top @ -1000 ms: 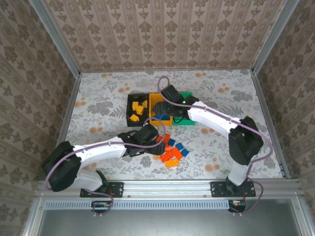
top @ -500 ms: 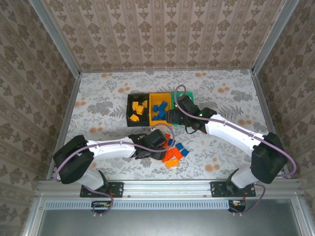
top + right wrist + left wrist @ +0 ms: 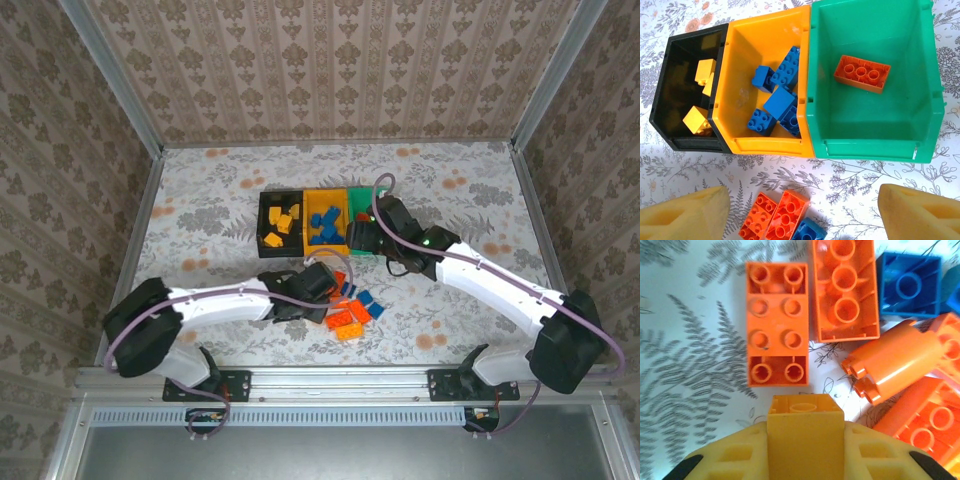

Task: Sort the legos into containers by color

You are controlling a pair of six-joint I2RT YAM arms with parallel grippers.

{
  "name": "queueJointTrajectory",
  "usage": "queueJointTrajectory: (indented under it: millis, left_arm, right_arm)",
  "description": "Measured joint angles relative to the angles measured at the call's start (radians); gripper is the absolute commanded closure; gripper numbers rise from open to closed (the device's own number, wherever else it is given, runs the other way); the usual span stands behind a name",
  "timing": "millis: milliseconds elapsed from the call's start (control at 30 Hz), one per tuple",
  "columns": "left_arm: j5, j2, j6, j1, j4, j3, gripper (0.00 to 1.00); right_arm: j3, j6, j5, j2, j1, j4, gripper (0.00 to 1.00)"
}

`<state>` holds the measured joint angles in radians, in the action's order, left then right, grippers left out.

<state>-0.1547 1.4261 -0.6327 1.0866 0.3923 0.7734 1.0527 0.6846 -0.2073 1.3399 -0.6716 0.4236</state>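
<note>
The left hand (image 3: 318, 283) hung low at the left side of the pile (image 3: 350, 305), which lay mid-surface, nearer the near edge than the bins. In its wrist view the fingers sat close in around a yellow block (image 3: 805, 437). That was a held brick, not part of the hand, so the hand was closed on it.

Just ahead of it lay an eight-stud orange brick (image 3: 777, 330), studs up and flat on the surface (image 3: 685, 390), with its long axis running straight away from the hand. The fingers flanked that line, so by my judgement a closing grip would span the brick's short width with no need to turn. Just to its right lay an upturned orange brick (image 3: 845, 290), parallel and almost touching. Beyond that were an upturned blue brick (image 3: 907, 285) and a round orange piece (image 3: 895, 362) on its side. The crowding on the right looked the likeliest snag.

The right hand (image 3: 802, 207) was spread wide and empty, hovering over the near side of the bins, about where the yellow bin (image 3: 735, 75) met the green bin (image 3: 925, 100). The green bin held one orange brick (image 3: 861, 73), the yellow bin blue bricks (image 3: 780, 95), and the black bin (image 3: 660, 107) yellow bricks (image 3: 700, 95). The row stood farther from the near edge than the pile. The left hand was plainly nearer the loose bricks and the right nearer the bins. From the pile, the green bin lay toward the far right.
</note>
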Motion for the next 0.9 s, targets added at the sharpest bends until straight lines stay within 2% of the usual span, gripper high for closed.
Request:
queueJointTrajectory:
  millis: [100,167,333,500,700,767,900]
  left_arm:
    - [-0.030,-0.135,-0.003,-0.017,0.048,0.000,0.71]
    - [-0.043,-0.221,-0.003,-0.065,0.078,0.007,0.70]
    - [-0.063,-0.282,0.010,-0.298,0.110,0.066,0.69]
    - [-0.069,-0.164,0.065,-0.452,0.085,0.191,0.70]
    - [-0.066,0.077,0.107,-0.562,0.010,0.317,0.69]
    - [-0.066,0.138,0.113,-0.574,0.003,0.347,0.64]
    - [-0.048,0.227,0.125,-0.577,-0.003,0.411,0.47]
  right_arm:
    - [-0.016,0.001,0.000,-0.008,0.000,-0.002,0.21]
    - [-0.031,0.002,0.000,-0.011,0.001,-0.003,0.21]
    - [-0.060,0.005,0.000,-0.014,0.005,-0.003,0.21]
    - [-0.067,0.005,0.000,-0.015,0.006,-0.002,0.21]
    - [-0.101,0.014,0.001,-0.051,0.006,0.000,0.21]
    - [-0.116,0.019,0.003,-0.065,0.006,0.002,0.21]
    - [-0.151,0.020,0.011,-0.081,0.006,0.005,0.21]
